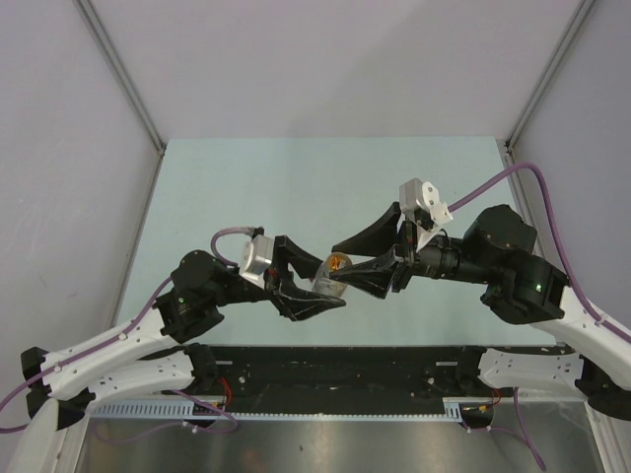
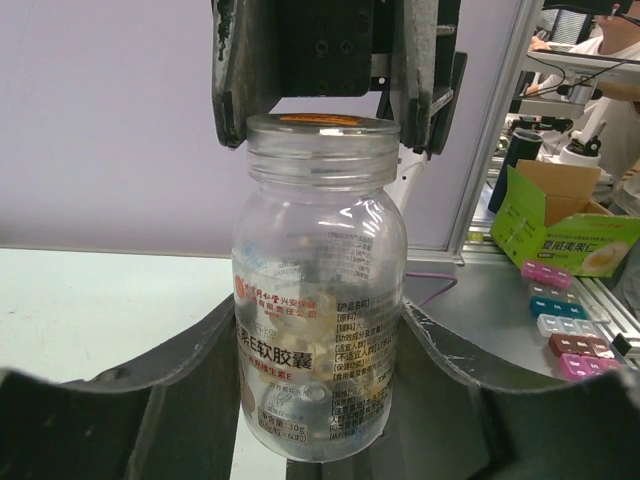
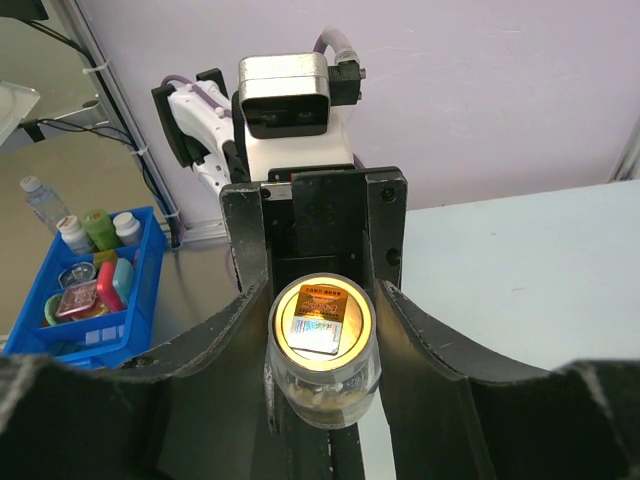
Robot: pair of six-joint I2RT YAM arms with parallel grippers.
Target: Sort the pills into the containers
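A small clear round bottle (image 1: 333, 269) hangs above the table between both grippers. In the left wrist view the bottle (image 2: 320, 250) stands upright with red and black print, and pale tan pills (image 2: 300, 335) lie inside it. My left gripper (image 2: 320, 410) is shut on its lower body. My right gripper (image 3: 323, 318) is closed around the bottle's top (image 3: 320, 315), a cream round disc with a gold sticker. A dark red pill box (image 2: 577, 346) lies in a row of coloured boxes on the side bench, off the table. Both grippers also show in the top view, left (image 1: 330, 286) and right (image 1: 341, 264).
The pale green table (image 1: 296, 187) lies under the arms, with walls on three sides. A green carton (image 2: 560, 225) stands on the bench behind the pill boxes. A blue bin (image 3: 95, 285) with small bottles sits to the left in the right wrist view.
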